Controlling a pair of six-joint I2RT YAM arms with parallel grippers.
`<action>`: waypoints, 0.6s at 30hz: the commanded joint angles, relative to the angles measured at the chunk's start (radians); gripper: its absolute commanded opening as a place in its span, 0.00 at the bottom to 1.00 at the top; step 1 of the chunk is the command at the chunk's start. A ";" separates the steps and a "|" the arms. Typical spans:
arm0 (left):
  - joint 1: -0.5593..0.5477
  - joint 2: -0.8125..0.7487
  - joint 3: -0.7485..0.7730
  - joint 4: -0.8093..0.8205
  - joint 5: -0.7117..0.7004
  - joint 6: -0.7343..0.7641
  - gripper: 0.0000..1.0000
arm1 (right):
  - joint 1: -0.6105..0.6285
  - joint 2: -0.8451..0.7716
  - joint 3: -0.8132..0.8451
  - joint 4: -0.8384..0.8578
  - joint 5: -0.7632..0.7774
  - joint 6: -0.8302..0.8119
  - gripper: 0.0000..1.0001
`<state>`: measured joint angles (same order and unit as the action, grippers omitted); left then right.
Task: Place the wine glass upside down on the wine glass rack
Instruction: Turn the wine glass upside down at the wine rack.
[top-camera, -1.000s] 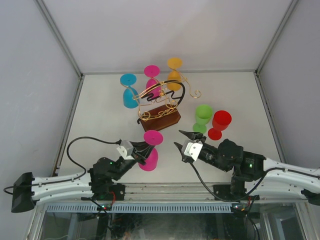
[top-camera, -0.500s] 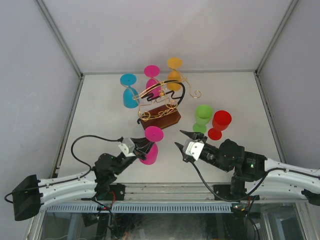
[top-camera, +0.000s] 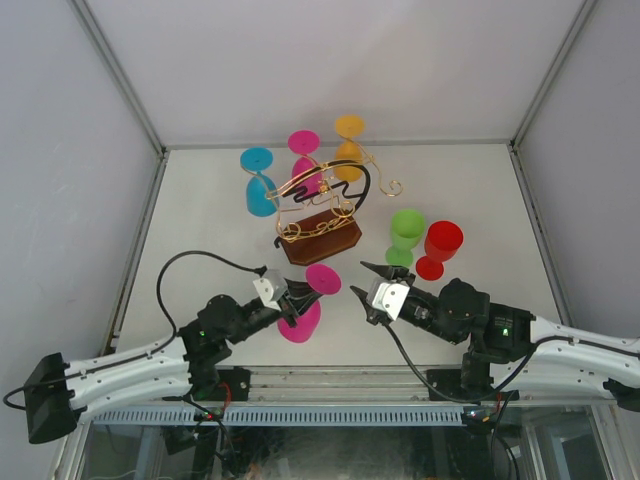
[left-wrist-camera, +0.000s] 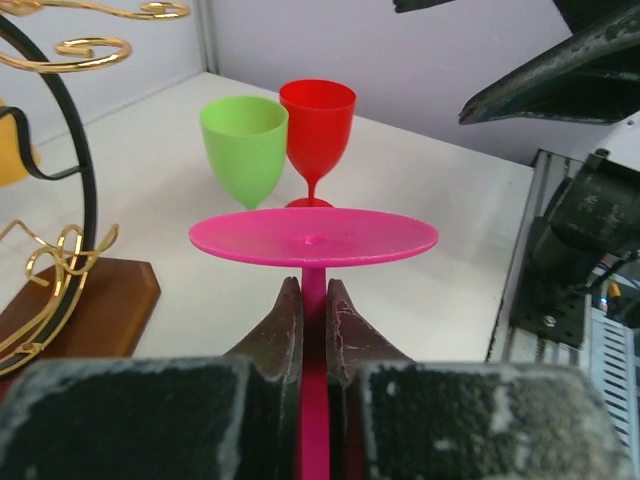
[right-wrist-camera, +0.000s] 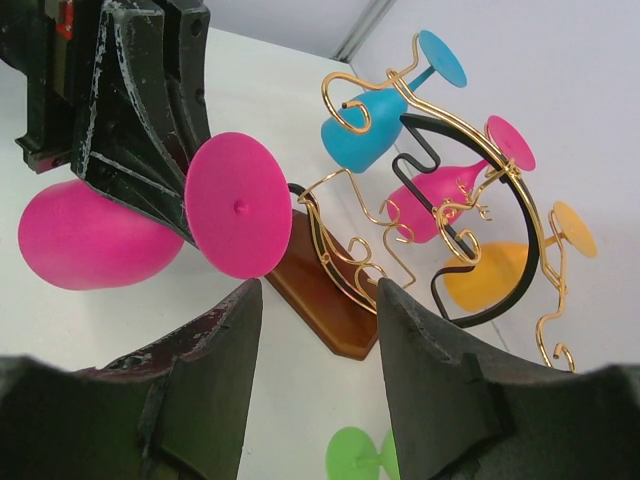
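Left gripper (left-wrist-camera: 313, 292) pinches the pink wine glass (left-wrist-camera: 313, 237) by its stem, lower centre; right gripper (top-camera: 358, 278) half-open, empty. Danger: the foot could snag the wine glass rack (top-camera: 322, 240) scrolls, twisting free.

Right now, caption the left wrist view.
Left jaws grip pink wine glass by its stem; green wine glass, red wine glass behind; wine glass rack at left.

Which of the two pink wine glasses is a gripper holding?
The near pink glass, its stem pinched by the left gripper; the other pink glass hangs on the wine glass rack.
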<state>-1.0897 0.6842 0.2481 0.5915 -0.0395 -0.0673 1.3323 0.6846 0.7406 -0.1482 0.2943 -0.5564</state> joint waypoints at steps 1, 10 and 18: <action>0.002 -0.025 0.113 -0.169 0.093 -0.074 0.00 | 0.010 -0.002 0.006 0.016 0.005 0.029 0.49; 0.002 -0.119 0.057 -0.143 0.022 -0.118 0.00 | 0.015 0.001 0.007 0.004 0.015 0.033 0.49; 0.003 -0.034 0.126 -0.193 0.036 -0.146 0.00 | 0.015 0.018 0.007 0.012 0.016 0.035 0.49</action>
<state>-1.0897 0.6094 0.2996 0.3946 -0.0040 -0.1669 1.3369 0.6941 0.7406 -0.1612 0.2951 -0.5377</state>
